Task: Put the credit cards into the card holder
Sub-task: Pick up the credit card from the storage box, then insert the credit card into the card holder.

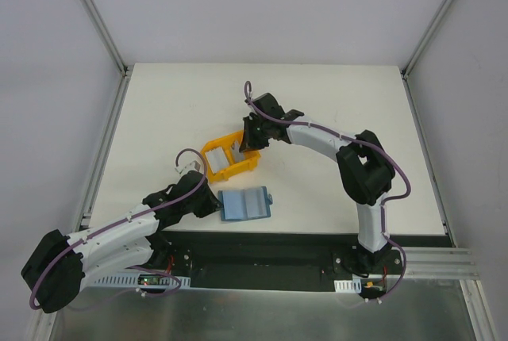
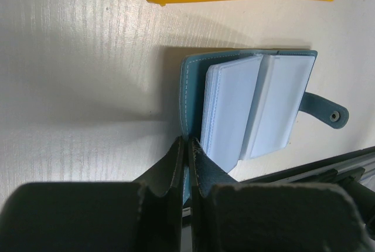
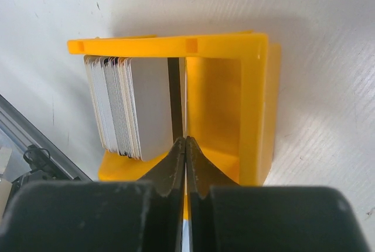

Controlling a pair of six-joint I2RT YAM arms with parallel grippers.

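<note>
The card holder (image 1: 248,203) lies open on the white table, its teal cover (image 2: 190,88) at the left and its pale blue pockets (image 2: 234,111) facing up. My left gripper (image 2: 187,145) is shut on the cover's left edge. Several credit cards (image 3: 137,105) stand on edge in a stack inside the yellow bin (image 3: 252,99). My right gripper (image 3: 186,142) reaches into the bin (image 1: 251,141) and is shut on one credit card (image 3: 185,99), seen edge-on and standing a little apart from the stack.
The yellow bin (image 1: 242,168) sits just beyond the card holder, with the stack (image 1: 217,160) in its left half. The holder's snap tab (image 2: 328,111) sticks out to the right. A dark metal rail (image 2: 328,167) runs along the near table edge.
</note>
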